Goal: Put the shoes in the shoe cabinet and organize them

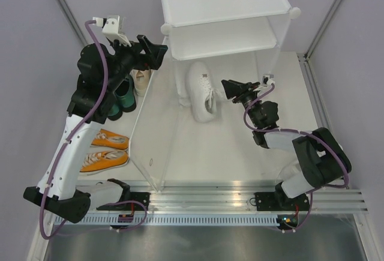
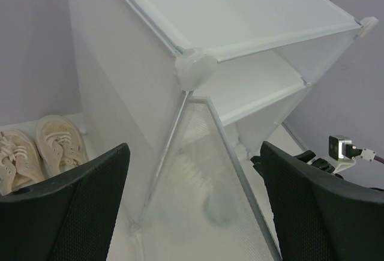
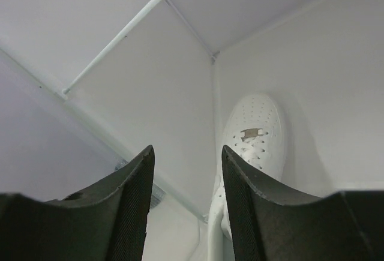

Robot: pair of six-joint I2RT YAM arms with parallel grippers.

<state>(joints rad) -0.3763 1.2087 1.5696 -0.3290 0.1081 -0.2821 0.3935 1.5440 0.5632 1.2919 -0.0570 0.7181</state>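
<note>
The white shoe cabinet [image 1: 225, 9] stands at the back middle; its front corner connector shows in the left wrist view [image 2: 195, 69]. A white sneaker [image 1: 201, 90] lies on the cabinet's floor, also in the right wrist view [image 3: 255, 132]. My right gripper [image 1: 229, 87] is open and empty, just right of that sneaker. My left gripper [image 1: 157, 53] is open and empty, held high by the cabinet's left front corner. Left of the cabinet stand the cream sneakers [image 2: 36, 150], the dark green heels [image 1: 123, 96] and the orange sneakers [image 1: 105, 150].
The cabinet's open translucent door separates the outside shoes from the inside. Purple walls close in on both sides. A metal rail [image 1: 240, 198] runs along the near edge by the arm bases.
</note>
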